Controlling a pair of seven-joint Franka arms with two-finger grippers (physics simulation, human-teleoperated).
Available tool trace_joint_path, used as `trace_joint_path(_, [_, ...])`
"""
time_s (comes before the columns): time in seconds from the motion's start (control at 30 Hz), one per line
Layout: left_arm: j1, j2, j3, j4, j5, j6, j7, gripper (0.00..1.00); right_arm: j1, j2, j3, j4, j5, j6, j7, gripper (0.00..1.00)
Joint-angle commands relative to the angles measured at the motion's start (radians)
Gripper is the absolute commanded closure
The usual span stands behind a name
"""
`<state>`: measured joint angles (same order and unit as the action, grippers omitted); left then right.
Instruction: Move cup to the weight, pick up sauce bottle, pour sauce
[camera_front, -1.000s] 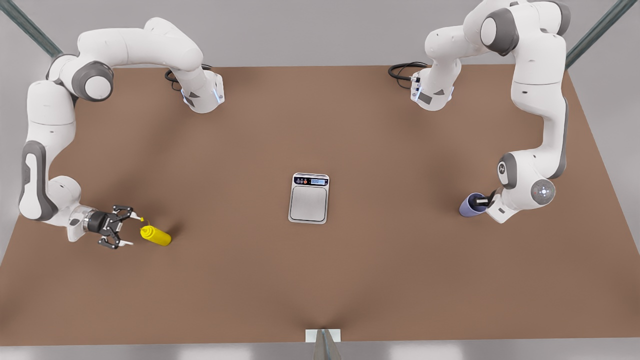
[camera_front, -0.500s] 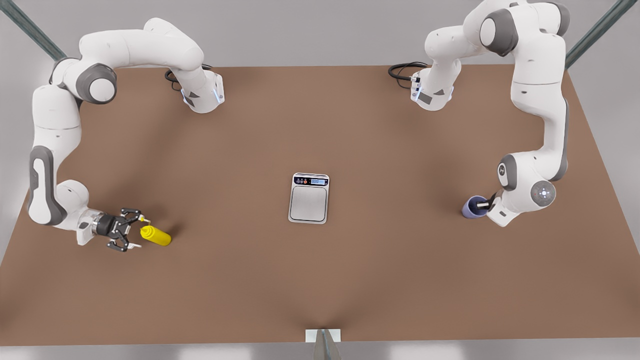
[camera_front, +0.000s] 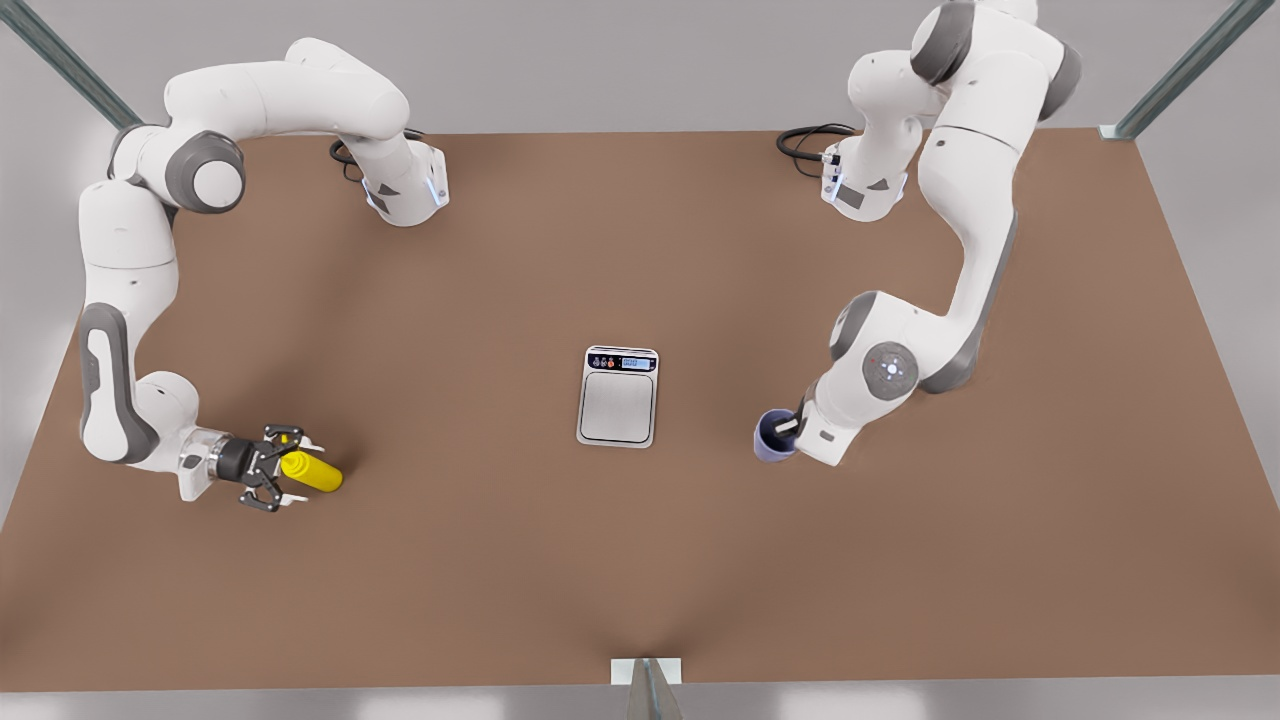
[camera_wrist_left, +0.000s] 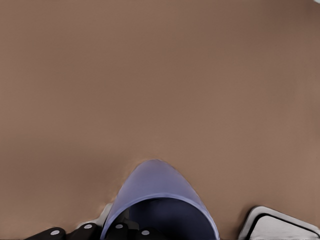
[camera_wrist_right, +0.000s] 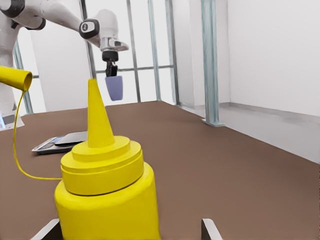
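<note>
Gripping the cup (camera_front: 773, 438) by its rim, the left pincer (camera_front: 789, 428) is holding it off the counter (camera_front: 640, 560), near the weight (camera_front: 618, 396) at the counter's middle. The right pincer (camera_front: 285, 466), fingers spread, is straddling the sauce bottle (camera_front: 311, 471) standing by the counter's edge on the front view's left.

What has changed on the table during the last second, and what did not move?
The left gripper carried the cup toward the weight, stopping short of it. The right gripper advanced, open, until its fingers flank the sauce bottle. The sauce bottle and the weight stayed in place.
</note>
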<state>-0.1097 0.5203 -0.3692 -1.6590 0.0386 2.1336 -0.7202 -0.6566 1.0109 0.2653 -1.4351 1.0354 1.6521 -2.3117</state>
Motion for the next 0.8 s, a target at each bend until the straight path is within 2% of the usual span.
trace_joint_path(0.0, [-0.010,0.012,0.000,0.010,-0.054,0.003,-0.013,0.79,0.000,0.000,0.000,0.001,0.000,0.000,0.000,0.00])
trace_joint_path(0.07, [-0.106,0.038,0.001,0.042,-0.055,0.006,-0.051,0.79,0.011,-0.002,0.000,-0.001,0.003,0.000,0.000,0.00])
trace_joint_path(0.1, [-0.146,0.038,0.003,0.042,-0.055,0.015,-0.062,0.79,0.014,0.000,-0.001,-0.001,0.003,0.000,0.000,0.06])
trace_joint_path(0.17, [-0.203,0.058,0.003,0.042,-0.054,0.043,-0.127,0.79,0.014,0.000,-0.001,-0.001,0.003,0.003,-0.001,0.28])
trace_joint_path(0.2, [-0.225,0.067,0.003,0.044,-0.055,0.060,-0.136,0.79,0.014,-0.002,-0.001,-0.001,0.002,0.020,-0.003,0.43])
trace_joint_path(0.3, [-0.266,0.133,-0.002,0.150,-0.052,0.091,-0.199,0.79,0.020,-0.002,-0.001,-0.001,0.000,0.021,0.008,0.49])
trace_joint_path(0.63, [-0.304,0.192,-0.005,0.150,-0.040,0.109,-0.194,0.79,0.029,-0.011,-0.001,-0.004,-0.008,0.023,0.040,0.54])
trace_joint_path(0.77, [-0.304,0.198,-0.019,0.150,-0.043,0.137,-0.200,0.79,0.078,-0.130,0.017,0.054,-0.097,0.017,0.259,0.54])
